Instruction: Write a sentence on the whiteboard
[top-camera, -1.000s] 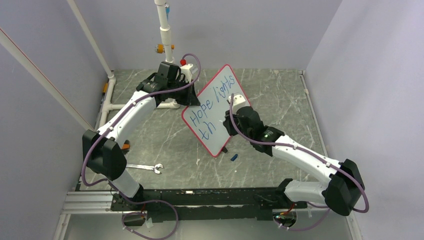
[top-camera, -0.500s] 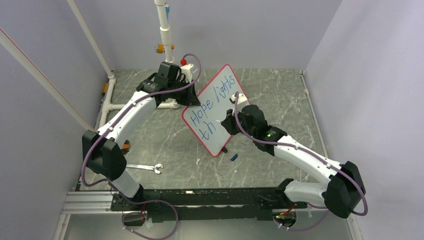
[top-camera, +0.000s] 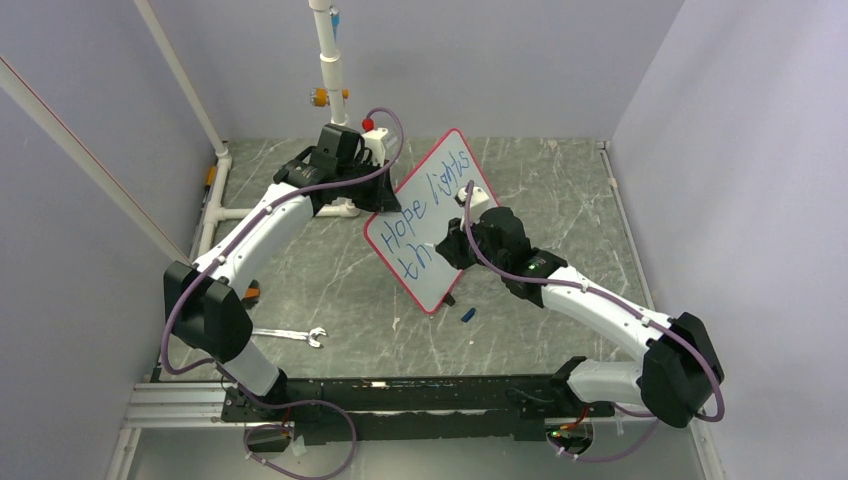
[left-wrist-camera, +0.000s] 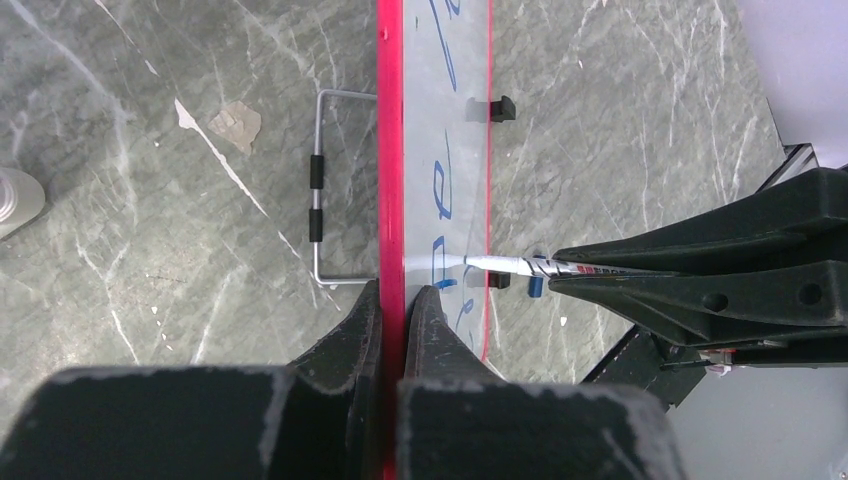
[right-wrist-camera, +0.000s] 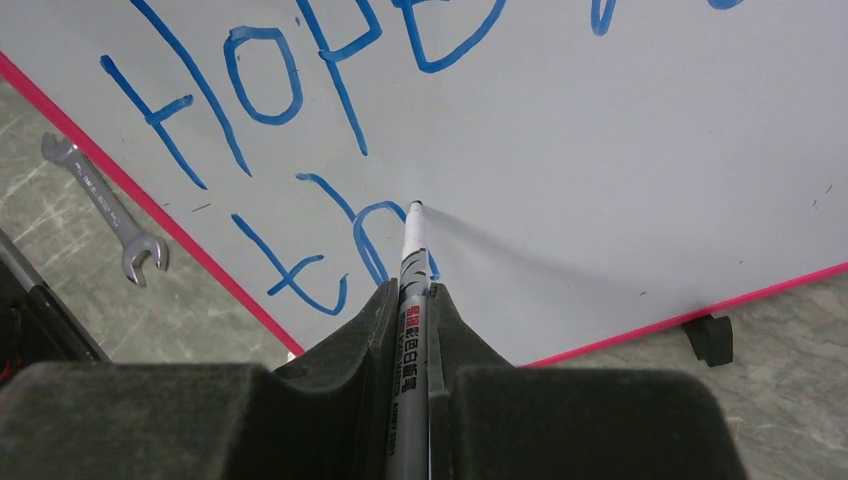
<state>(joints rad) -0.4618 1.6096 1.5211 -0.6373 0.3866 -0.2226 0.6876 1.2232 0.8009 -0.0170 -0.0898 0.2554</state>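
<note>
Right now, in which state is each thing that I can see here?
whiteboard: standing tilted
sentence: unfinished, reads "Hope lights th"
marker: uncapped, tip at the whiteboard
left gripper: shut on the whiteboard
right gripper: shut on the marker
cap: off, lying loose
wrench: lying flat, untouched

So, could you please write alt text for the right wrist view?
The right tool grips a marker, its tip at the whiteboard beside blue handwriting, "Hope" above "th". A wrench lies on the table at left.
</note>
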